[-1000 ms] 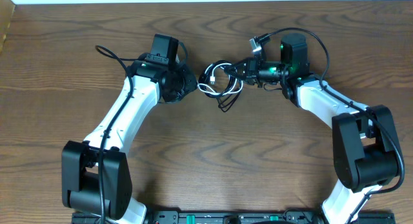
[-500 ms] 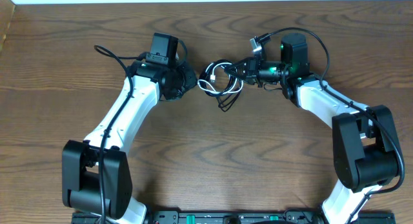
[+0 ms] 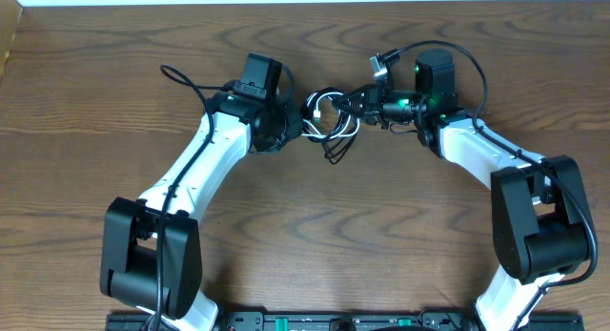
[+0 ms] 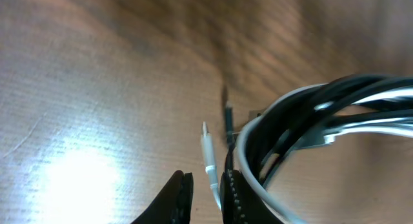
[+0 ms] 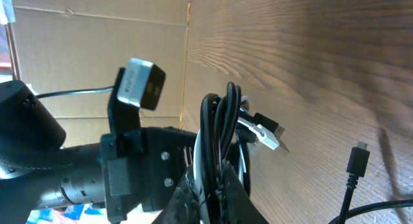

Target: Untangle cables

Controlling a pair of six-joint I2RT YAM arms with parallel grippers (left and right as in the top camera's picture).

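near room: bare wood of the table (image 3: pixel 305 236) is seen between the arm bases. The best room for drawing a strand out is judged to be there.
loose tail: a slack loop of the black cable (image 3: pixel 334 152) lies off the tangle toward the near side. One black plug end is seen hanging above the wood in the right wrist view.
task thing: the cable bundle (image 3: pixel 329 116) sits mid-table toward the far side, between the two grippers. Its coil is stretched roughly left-right.
left gripper (image 4: pixel 205 179): placed just at the bundle's left side. The jaws are drawn to a narrow gap. Whether anything is pinched cannot be told.
key relation: the plug end of the white cable (image 4: pixel 207 146) lies in line with that gap. Its long axis points away from the fingertips, and its cord runs back between them. The black coil lies just to the right of it.
right gripper (image 5: pixel 210 195): clenched on the bundle's right side, with the loops standing up out of the fingers. It is judged to act as the anchor.
nearer arm: the left, for the white end.
far edge: only a moderate strip of wood is left beyond the bundle before the table's far edge. Pulls are better kept left or near.
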